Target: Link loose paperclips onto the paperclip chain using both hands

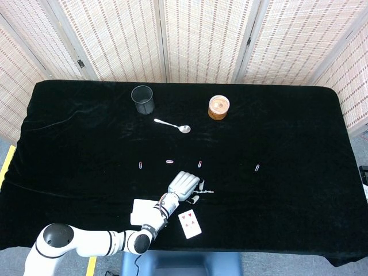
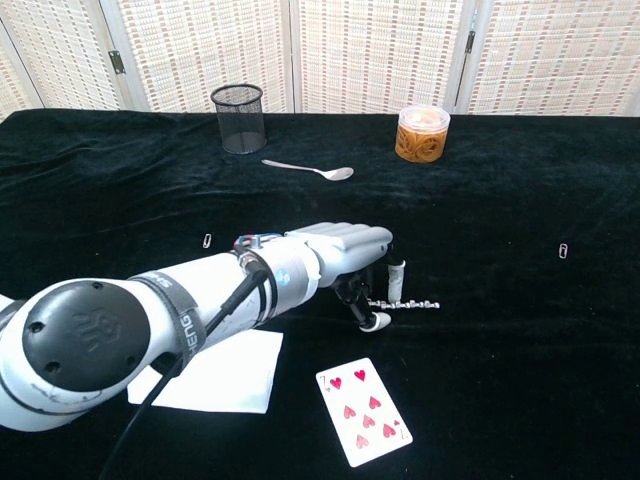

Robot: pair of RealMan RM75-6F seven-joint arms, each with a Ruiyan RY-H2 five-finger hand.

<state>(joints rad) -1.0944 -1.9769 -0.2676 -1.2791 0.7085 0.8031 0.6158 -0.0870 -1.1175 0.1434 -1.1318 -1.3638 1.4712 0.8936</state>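
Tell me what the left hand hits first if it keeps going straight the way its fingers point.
The left hand points down at the near end of the paperclip chain, so it would probably meet that first, then the black tablecloth underneath. Contact isn't clear.

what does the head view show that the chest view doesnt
Only the head view shows the three loose paperclips in a row beyond the hand; the arm hides most of them in the chest view. Only the chest view shows fingertips reaching down to the paperclip chain. Both show the left hand, playing card, spoon and far-right paperclip.
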